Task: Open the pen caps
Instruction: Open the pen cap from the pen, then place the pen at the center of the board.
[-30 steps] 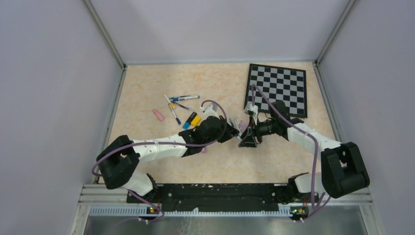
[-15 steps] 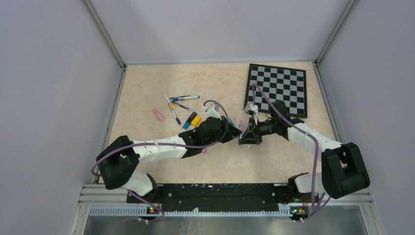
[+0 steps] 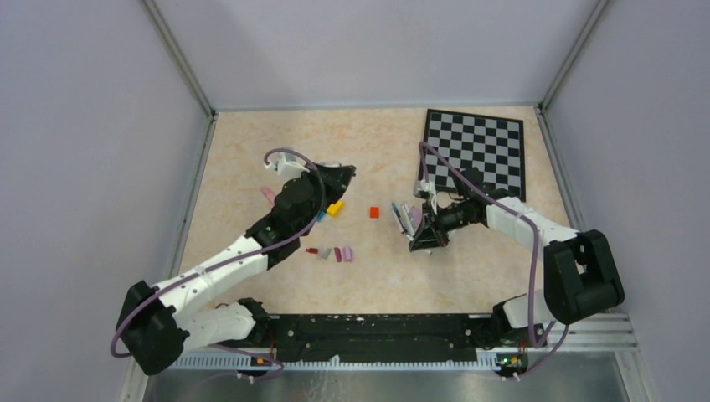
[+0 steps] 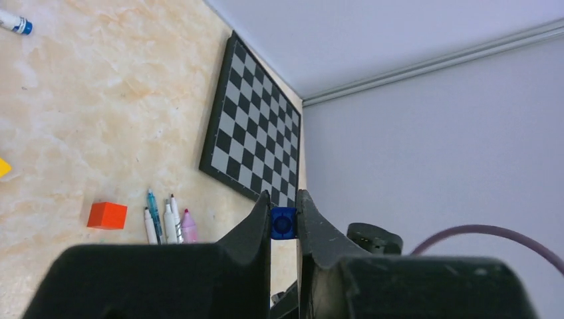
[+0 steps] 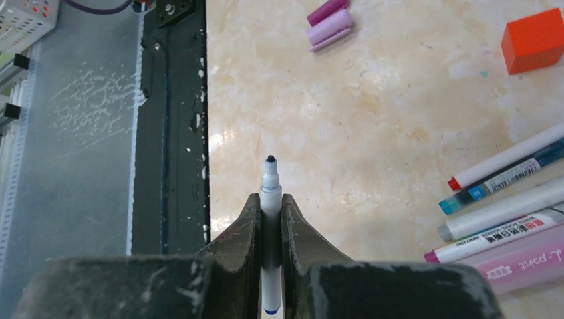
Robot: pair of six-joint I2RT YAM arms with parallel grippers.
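Pen cap (image 4: 283, 222), blue, sits pinched in the left gripper's (image 4: 284, 199) narrow fingers above the worktop's (image 3: 469, 268) middle. Right gripper (image 5: 270, 199) clamps tight on an uncapped pen (image 5: 269, 174) nearer the right edge.

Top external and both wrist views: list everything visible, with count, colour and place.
Table: one, beige marble.
Checkerboard: one, black and grey, far right corner.
Red cube: one, mid-table.
Loose caps: four, red, grey, purple, pink, in a row near the middle.
Laid pens: about five, white, teal, pink, just right of the cube.
Small pieces: two, yellow and blue, by the left arm; too small to identify.
Blue cap: one, gripped, left wrist view.
White pen: one, uncapped, dark tip, gripped.
Left fingers: two, black, shut on the blue cap.
Right fingers: two, black, shut on the white pen.
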